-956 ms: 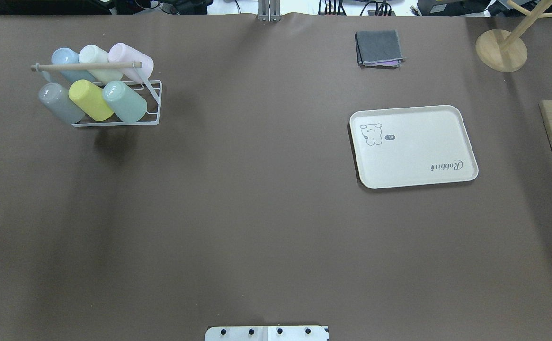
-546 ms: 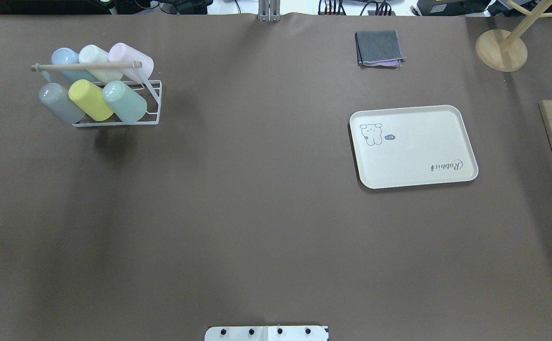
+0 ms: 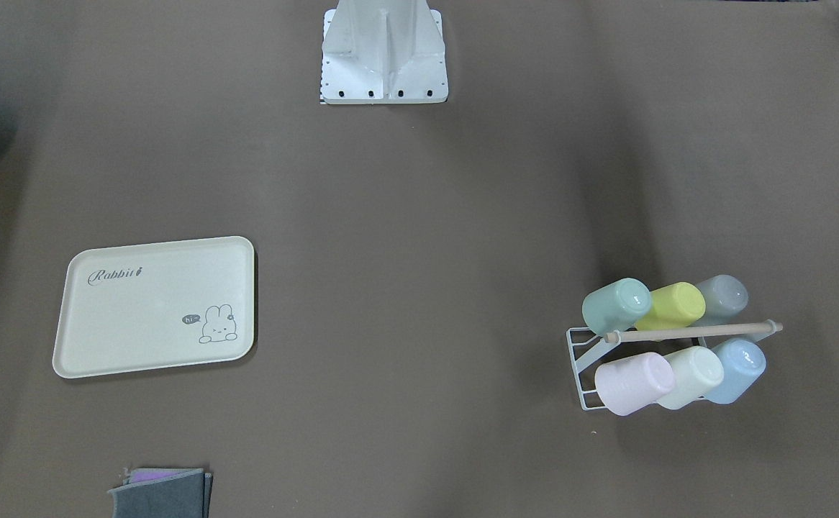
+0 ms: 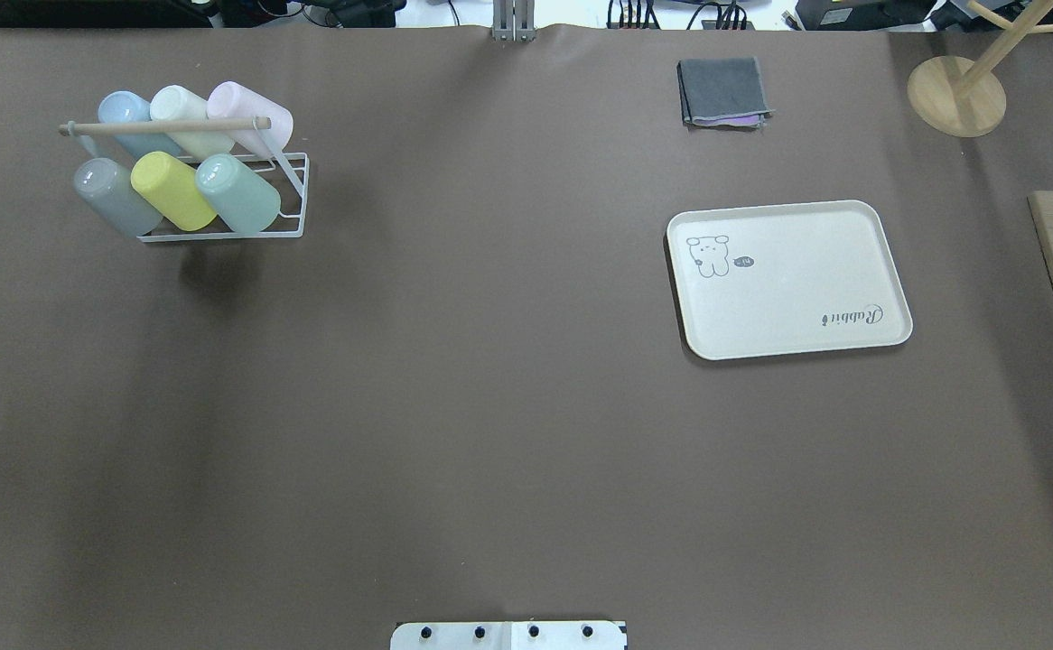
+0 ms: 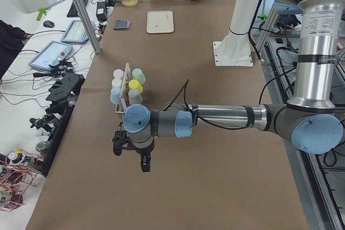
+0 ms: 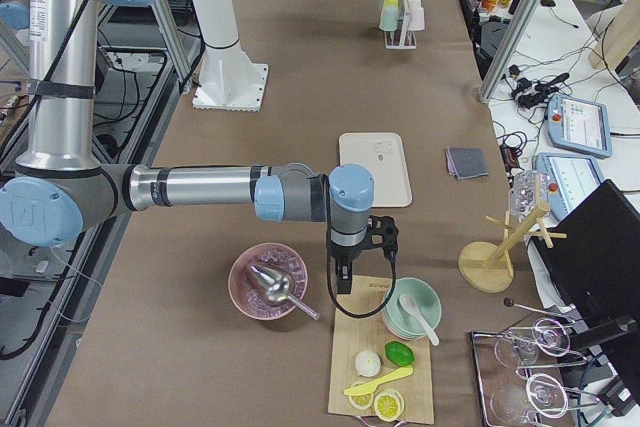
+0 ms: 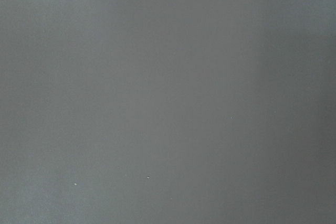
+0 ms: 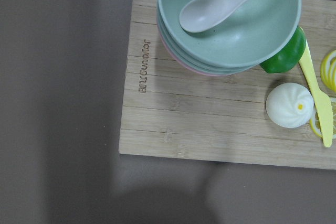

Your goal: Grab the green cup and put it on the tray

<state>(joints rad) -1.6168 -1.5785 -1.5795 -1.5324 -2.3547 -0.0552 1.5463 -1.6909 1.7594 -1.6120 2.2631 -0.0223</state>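
Note:
The green cup (image 4: 237, 193) lies tilted on a white wire rack (image 4: 296, 194), at the right of the row nearer the robot, beside a yellow cup (image 4: 172, 190); it also shows in the front view (image 3: 615, 304). The cream tray (image 4: 788, 298) lies flat at the right with nothing on it. My left gripper (image 5: 130, 157) shows only in the exterior left view, hanging over bare table short of the rack; I cannot tell whether it is open. My right gripper (image 6: 350, 272) shows only in the exterior right view, above a wooden board; I cannot tell its state either.
The rack holds several other pastel cups under a wooden handle (image 4: 163, 126). A folded grey cloth (image 4: 723, 92) and a wooden stand (image 4: 955, 95) are at the far right. The wooden board (image 8: 210, 119) carries stacked bowls (image 8: 231, 30) with a spoon. A pink bowl (image 6: 270, 282) stands beside it.

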